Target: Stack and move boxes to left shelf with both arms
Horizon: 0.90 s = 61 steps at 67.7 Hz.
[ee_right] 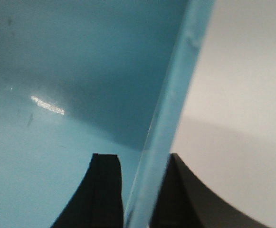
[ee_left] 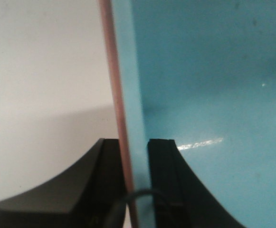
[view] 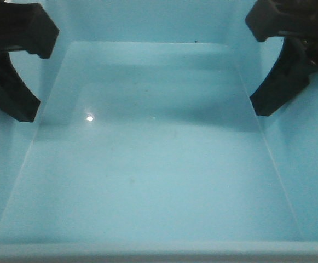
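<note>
The smooth light sky-blue plastic bin [view: 148,164] sits between the left claw [ee_left: 137,152], clamped over its wall and the salmon-pink plastic bin's [ee_left: 113,71] edge just outside, and the right claw [ee_right: 145,161], clamped on the opposite wall; the load looks light, slick and slightly flexible, so deep wall grips suit.

A plain white bench [ee_left: 42,71] shows only in the two wrist views, as a flat matte surface beside the outer walls of the light blue bin [ee_left: 214,71], with a soft grey shadow across it. The edge of a salmon pink bin [ee_left: 111,71] lines the blue wall. Whether the bins rest on the bench cannot be told.
</note>
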{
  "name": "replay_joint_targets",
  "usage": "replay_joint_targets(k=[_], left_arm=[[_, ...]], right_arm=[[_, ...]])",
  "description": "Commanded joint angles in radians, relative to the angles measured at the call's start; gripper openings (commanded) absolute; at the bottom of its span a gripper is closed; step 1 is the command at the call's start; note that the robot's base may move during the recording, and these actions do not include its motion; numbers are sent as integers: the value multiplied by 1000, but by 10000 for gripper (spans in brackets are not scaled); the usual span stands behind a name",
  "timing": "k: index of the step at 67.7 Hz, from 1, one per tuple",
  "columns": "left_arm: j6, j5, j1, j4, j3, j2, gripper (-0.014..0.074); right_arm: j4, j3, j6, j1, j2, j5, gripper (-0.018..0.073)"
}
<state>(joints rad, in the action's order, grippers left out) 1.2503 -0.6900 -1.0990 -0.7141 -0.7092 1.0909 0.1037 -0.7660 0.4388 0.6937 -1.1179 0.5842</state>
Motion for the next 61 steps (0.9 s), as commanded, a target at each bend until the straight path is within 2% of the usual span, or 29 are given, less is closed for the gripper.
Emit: replay_joint_targets(k=[1, 61], left_arm=[[-27, 40, -10, -86, -31, -34, -3], [-27, 40, -10, -86, -31, -34, -3]], right_arm=[[66, -32, -30, -11, 30, -63, 36], [66, -32, -30, -11, 30, -63, 36]])
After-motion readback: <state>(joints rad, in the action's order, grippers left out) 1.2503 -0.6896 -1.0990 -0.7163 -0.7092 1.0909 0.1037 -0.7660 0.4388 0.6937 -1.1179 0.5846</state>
